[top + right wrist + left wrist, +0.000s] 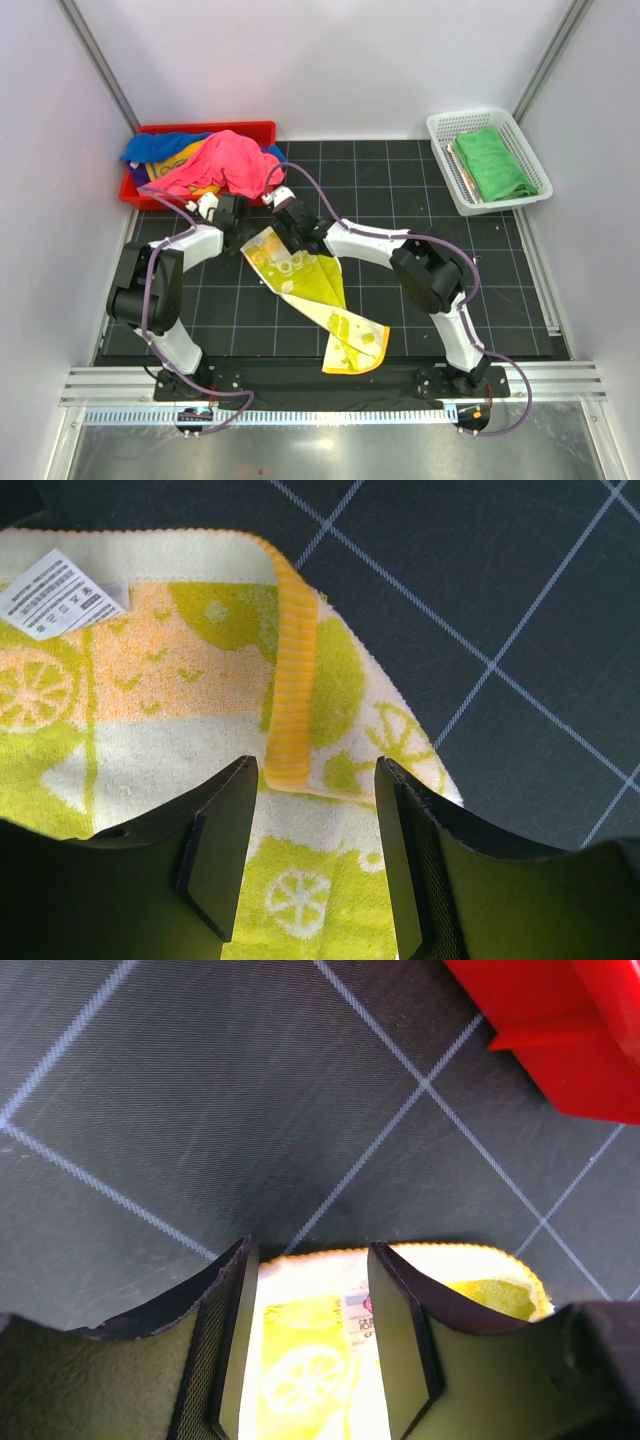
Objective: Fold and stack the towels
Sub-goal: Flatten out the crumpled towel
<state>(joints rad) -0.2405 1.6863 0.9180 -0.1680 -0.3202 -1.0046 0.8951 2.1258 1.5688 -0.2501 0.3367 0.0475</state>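
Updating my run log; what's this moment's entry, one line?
lemon-print towel: lying on mat | left gripper: open at its edge | right gripper: open over turned-back corner

One spread towel lay mid-mat; heaped towels filled the tray far left, a folded towel the basket far right.

Bright, even light falls from overhead and bounces off the white walls, so shadows on the dark mat stay soft and faint. The view from above looks sharp throughout. In the left wrist view the yellow towel glares, blown out nearly white, between the left gripper's fingers, which are dark and blurred. The right wrist view is well exposed, with the care label crisp and the right gripper's fingers soft.
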